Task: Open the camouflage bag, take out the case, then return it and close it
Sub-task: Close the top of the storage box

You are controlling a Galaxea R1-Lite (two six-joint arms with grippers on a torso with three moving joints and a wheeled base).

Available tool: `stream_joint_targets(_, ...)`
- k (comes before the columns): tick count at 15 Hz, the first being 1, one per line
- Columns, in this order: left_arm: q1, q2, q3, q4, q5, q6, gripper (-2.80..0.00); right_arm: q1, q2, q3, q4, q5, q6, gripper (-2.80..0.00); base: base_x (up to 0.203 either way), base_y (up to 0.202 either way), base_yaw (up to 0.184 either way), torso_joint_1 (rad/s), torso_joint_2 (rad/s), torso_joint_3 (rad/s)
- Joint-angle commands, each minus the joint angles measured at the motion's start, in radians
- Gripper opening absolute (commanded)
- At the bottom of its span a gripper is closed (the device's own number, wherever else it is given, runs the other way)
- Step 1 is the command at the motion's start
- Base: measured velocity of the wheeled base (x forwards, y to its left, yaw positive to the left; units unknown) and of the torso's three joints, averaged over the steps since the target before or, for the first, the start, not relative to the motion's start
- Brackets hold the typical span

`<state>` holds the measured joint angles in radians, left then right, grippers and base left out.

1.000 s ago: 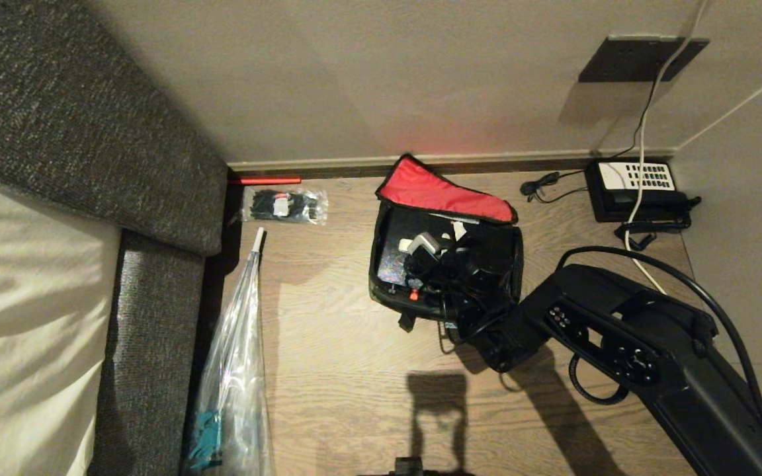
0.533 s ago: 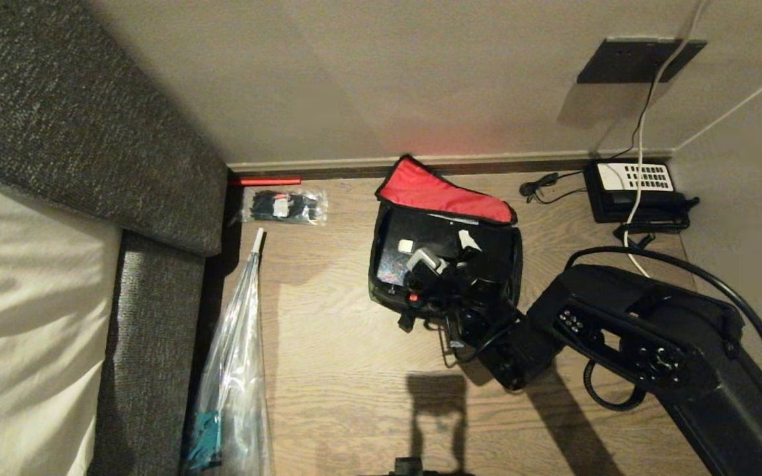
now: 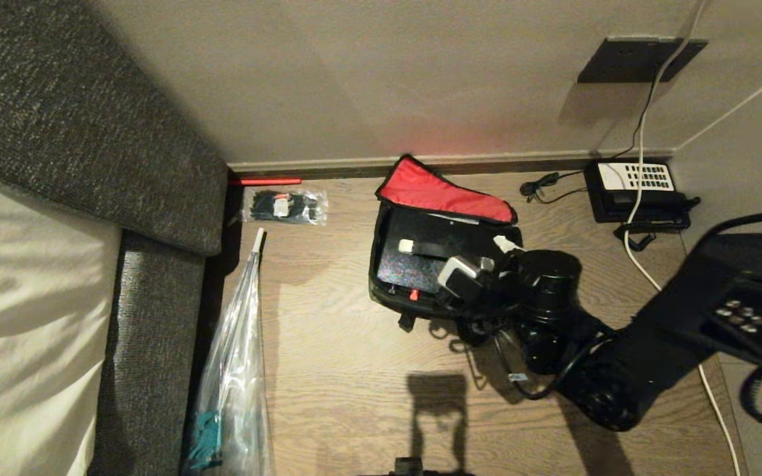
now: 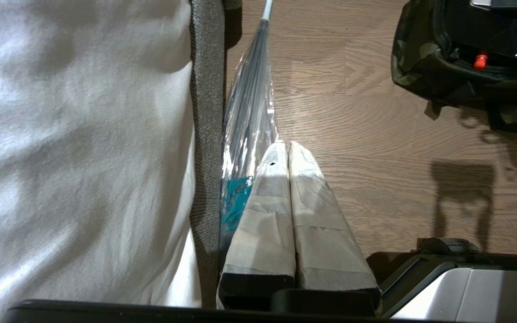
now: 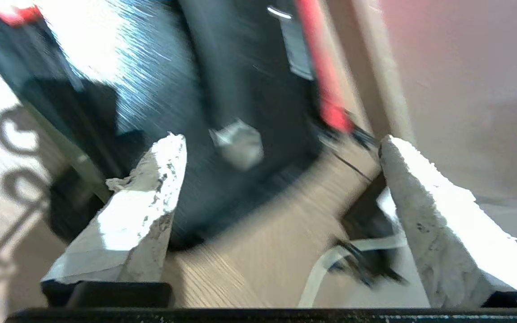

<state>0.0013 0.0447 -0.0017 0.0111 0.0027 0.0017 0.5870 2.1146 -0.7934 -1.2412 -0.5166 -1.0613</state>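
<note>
The right gripper [image 5: 281, 146], fingers spread wide and empty, hovered at the right edge of the open camouflage bag [image 3: 381, 291] on the wooden floor [image 3: 341, 370]. The case [image 3: 421, 261] lay inside beneath the red-lined lid [image 3: 440, 192]. The left gripper [image 4: 287, 148], pressed together, hung near the sofa [image 4: 204, 112].

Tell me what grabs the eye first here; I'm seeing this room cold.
The open camouflage bag on the wood floor by the wall, its red-lined lid up and the black case lying inside. The right gripper hangs open at the bag's right edge, holding nothing.
</note>
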Motion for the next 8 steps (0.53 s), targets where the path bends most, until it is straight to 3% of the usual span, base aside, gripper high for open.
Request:
stream_joint_targets(1, 0.000, -0.003, 0.000, 0.000, 0.000, 0.000, -2.80, -0.031, -0.295, 0.120, 0.076, -0.014, -0.006, -2.80, 0.000, 0.000, 0.000, 0.000, 0.00, 0.000)
stream_joint_targets(4, 0.000, -0.003, 0.000, 0.000, 0.000, 0.000, -2.80, -0.112, -0.571, 0.203, 0.281, -0.077, 0.014, -2.80, 0.000, 0.000, 0.000, 0.000, 0.00, 0.000)
stream_joint_targets(8, 0.000, -0.017, 0.000, 0.000, 0.000, 0.000, -2.80, -0.154, -0.813, 0.237, 0.649, -0.136, 0.231, -2.80, 0.000, 0.000, 0.000, 0.000, 0.00, 0.000)
